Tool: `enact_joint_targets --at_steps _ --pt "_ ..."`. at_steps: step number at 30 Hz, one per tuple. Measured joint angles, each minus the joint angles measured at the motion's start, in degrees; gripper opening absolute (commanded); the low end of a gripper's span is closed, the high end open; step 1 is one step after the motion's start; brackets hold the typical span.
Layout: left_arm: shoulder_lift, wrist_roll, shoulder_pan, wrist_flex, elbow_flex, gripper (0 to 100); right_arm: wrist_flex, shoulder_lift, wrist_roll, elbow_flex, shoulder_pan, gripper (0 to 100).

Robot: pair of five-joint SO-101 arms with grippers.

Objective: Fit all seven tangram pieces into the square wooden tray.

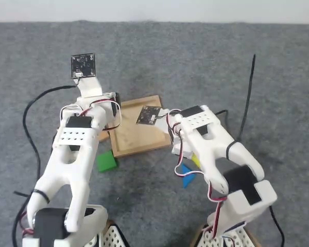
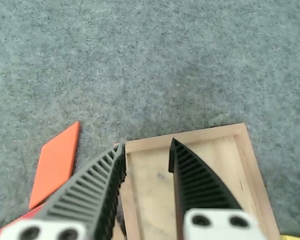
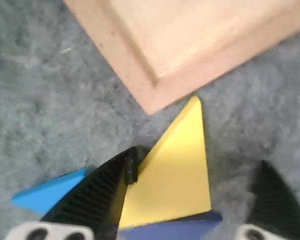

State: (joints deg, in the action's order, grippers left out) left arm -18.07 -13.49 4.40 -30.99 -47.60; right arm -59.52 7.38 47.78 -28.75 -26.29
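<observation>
The square wooden tray (image 1: 144, 135) lies between my two arms, and its floor (image 2: 155, 185) is bare where it shows. My left gripper (image 2: 146, 146) is open over the tray's far left corner, one finger outside the wall and one over the floor. An orange piece (image 2: 55, 165) lies flat on the carpet just outside that wall. My right gripper (image 3: 197, 162) is open low over a yellow triangle (image 3: 175, 175), which points at the tray's near corner (image 3: 155, 85). A light blue triangle (image 3: 45, 192) and a dark blue piece (image 3: 175, 230) lie next to the yellow one.
A green piece (image 1: 106, 161) lies on the grey carpet near the tray's front left corner. The blue pieces (image 1: 187, 175) sit beside the right arm's base side. A red sliver (image 2: 5, 227) shows beside the orange piece. A black cable (image 1: 250, 92) runs along the right.
</observation>
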Motion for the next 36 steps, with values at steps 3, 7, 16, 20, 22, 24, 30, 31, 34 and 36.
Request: enact_joint_targets --at_steps 3,7,16,20,22,24,30,31,34,36 --pt "0.0 0.0 0.0 0.0 0.0 14 -0.9 -1.8 -3.9 -1.6 -0.3 39.1" --pt "0.0 0.0 0.0 0.0 0.0 14 -0.8 -2.2 -10.0 -3.3 -0.2 33.3" --pt "0.0 0.0 0.0 0.0 0.0 14 -0.7 -2.6 -18.1 -5.0 1.5 28.8" --pt "0.0 0.0 0.0 0.0 0.0 14 0.3 -2.7 -18.3 -5.5 4.8 28.8" --pt "0.0 0.0 0.0 0.0 0.0 14 0.8 -2.7 -18.3 -5.5 6.2 28.8" --pt "0.0 0.0 0.0 0.0 0.0 14 0.9 -2.7 -18.3 -5.5 6.5 28.9" --pt "0.0 0.0 0.0 0.0 0.0 14 0.9 -3.1 -18.3 -5.5 6.5 28.9" --pt "0.0 0.0 0.0 0.0 0.0 14 1.1 -3.3 -18.3 -5.8 6.5 28.9" --pt "0.0 0.0 0.0 0.0 0.0 14 1.1 -3.3 -19.3 -6.5 6.6 28.9" --pt "0.0 0.0 0.0 0.0 0.0 14 0.5 -3.3 -19.8 -6.5 6.6 29.1"
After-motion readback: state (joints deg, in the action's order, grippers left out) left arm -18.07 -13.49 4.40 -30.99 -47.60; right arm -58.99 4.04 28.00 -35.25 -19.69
